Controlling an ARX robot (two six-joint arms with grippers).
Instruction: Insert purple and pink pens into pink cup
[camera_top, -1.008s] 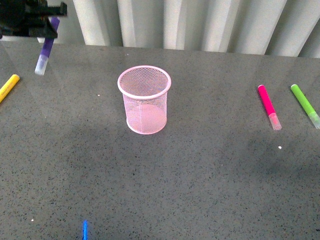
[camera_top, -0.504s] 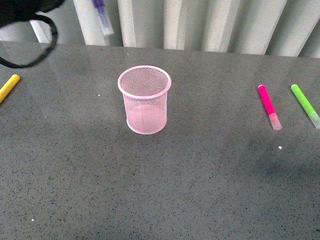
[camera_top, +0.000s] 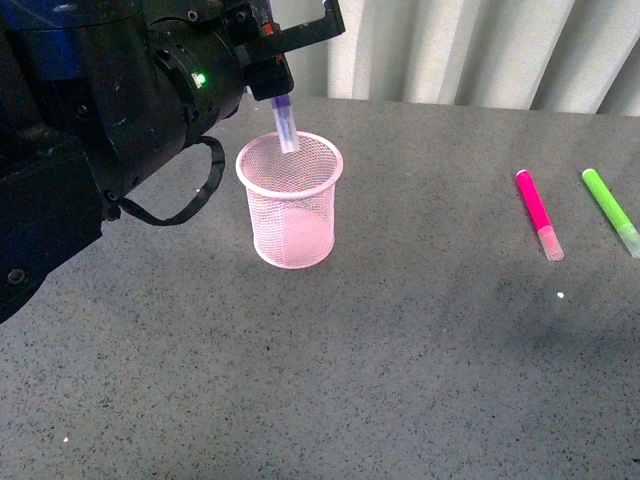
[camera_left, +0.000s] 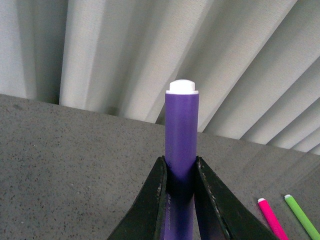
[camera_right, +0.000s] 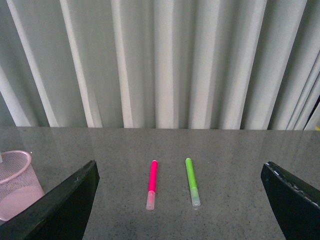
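The pink cup (camera_top: 289, 200) stands upright on the grey table, left of centre in the front view; it also shows at an edge of the right wrist view (camera_right: 14, 182). My left gripper (camera_top: 272, 70) hangs over the cup's far rim, shut on the purple pen (camera_top: 286, 125), which points down with its clear cap just inside the mouth. The left wrist view shows the purple pen (camera_left: 181, 135) clamped between both jaws. The pink pen (camera_top: 537, 212) lies flat at the right. My right gripper (camera_right: 180, 200) is open, well back from the pink pen (camera_right: 151, 183).
A lime green marker (camera_top: 610, 210) lies just right of the pink pen, near the table's right edge; it is also in the right wrist view (camera_right: 192, 187). A pleated white curtain (camera_top: 450, 45) runs along the table's far edge. My left arm's dark bulk (camera_top: 90, 130) fills the upper left.
My left arm has swung right from the table's far left, carrying the purple pen up and across until it hangs over the cup. It now hides the yellow marker at the left.
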